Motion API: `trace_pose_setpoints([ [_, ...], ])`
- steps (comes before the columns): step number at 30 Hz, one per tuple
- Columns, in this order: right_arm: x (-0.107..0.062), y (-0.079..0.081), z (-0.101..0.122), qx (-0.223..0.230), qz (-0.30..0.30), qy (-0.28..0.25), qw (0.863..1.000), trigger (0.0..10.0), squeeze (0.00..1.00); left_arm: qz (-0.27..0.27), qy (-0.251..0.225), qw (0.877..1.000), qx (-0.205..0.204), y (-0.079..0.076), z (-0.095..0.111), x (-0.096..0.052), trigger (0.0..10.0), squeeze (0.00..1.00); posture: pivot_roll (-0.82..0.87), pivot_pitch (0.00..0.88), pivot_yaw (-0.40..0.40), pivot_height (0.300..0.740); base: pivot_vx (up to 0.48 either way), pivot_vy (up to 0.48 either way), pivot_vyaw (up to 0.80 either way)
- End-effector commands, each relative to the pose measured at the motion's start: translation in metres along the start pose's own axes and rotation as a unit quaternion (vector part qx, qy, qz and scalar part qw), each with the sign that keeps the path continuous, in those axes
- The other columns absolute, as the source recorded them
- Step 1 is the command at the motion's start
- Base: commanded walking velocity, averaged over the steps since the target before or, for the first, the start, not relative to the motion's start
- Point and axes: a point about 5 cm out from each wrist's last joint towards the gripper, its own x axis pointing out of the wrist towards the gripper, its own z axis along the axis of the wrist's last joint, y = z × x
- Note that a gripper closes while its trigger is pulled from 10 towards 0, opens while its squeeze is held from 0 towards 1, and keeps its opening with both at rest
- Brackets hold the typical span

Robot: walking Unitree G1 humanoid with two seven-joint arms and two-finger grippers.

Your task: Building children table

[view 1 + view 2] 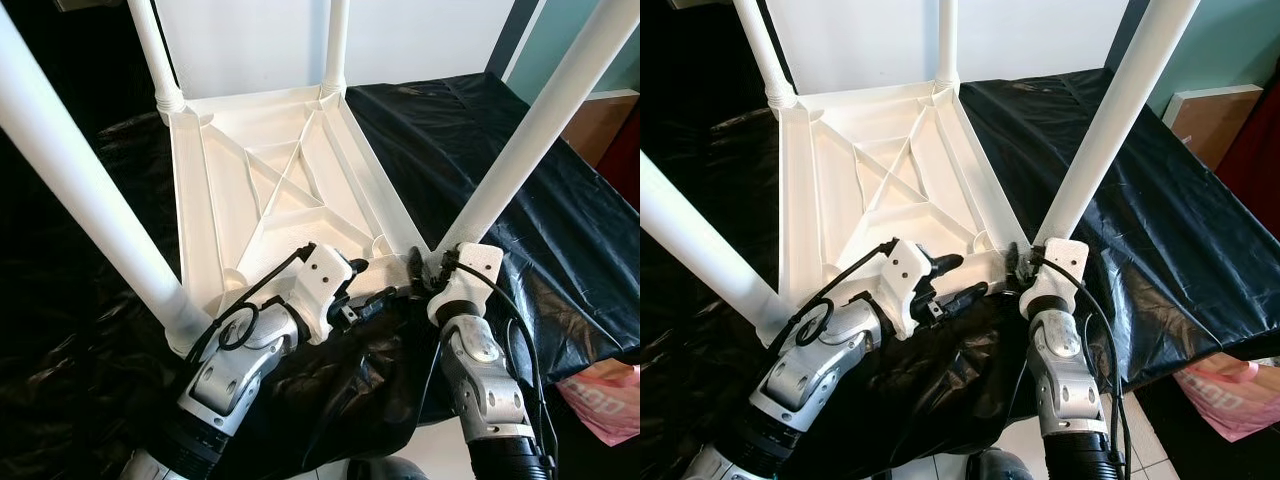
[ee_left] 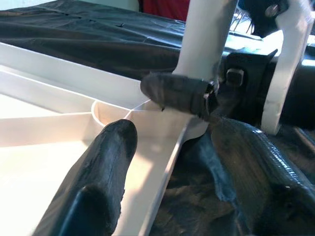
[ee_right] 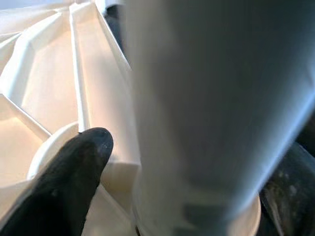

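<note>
- With the children's table [image 1: 270, 190] lying upside down on the black-draped table [image 1: 560, 220], near right leg [image 1: 540, 120] rising up and away.
- Right hand [image 1: 1025, 262] straddling that leg's base, fingers apart.
- Left hand [image 1: 958, 280] just beside, open over the near rim.

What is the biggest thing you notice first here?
A white children's table lies upside down on black plastic sheeting, its four legs sticking up. At its near edge, the right end effector wraps the base of the near right leg, while the left end effector straddles the table's rim.
</note>
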Motion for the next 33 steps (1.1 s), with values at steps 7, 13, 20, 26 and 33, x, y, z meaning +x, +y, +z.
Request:
trace_pose_setpoints([
  [7, -0.007, -0.019, 0.003, -0.023, 0.048, -0.017, 0.998, 10.0, 1.0, -0.048, 0.002, 0.999, -0.005, -0.008, 0.0, -0.001, 10.0, 0.0, -0.02, 0.156, -0.032, 0.74, 0.0, 0.0, 0.0],
  [13, -0.002, -0.027, 0.007, -0.035, 0.134, -0.016, 0.99, 10.0, 0.0, -0.053, 0.001, 0.999, -0.009, -0.011, 0.0, 0.0, 10.0, 0.0, -0.02, 0.164, -0.026, 0.74, 0.0, 0.0, 0.0],
  [20, 0.007, -0.031, 0.014, -0.057, 0.213, -0.017, 0.975, 10.0, 0.0, -0.054, 0.003, 0.999, -0.008, -0.009, 0.001, -0.002, 10.0, 0.0, -0.01, 0.163, -0.023, 0.74, 0.0, 0.0, 0.0],
  [26, 0.01, -0.029, 0.012, -0.071, 0.284, -0.004, 0.956, 10.0, 0.0, -0.051, 0.005, 0.999, -0.005, -0.007, 0.001, -0.003, 10.0, 0.0, -0.01, 0.153, -0.022, 0.74, 0.0, 0.0, 0.0],
  [33, 0.022, -0.033, 0.015, -0.115, 0.318, -0.01, 0.941, 10.0, 0.0, -0.05, 0.002, 0.999, 0.002, -0.004, 0.003, 0.003, 10.0, 0.0, -0.01, 0.143, -0.029, 0.74, 0.0, 0.0, 0.0],
])
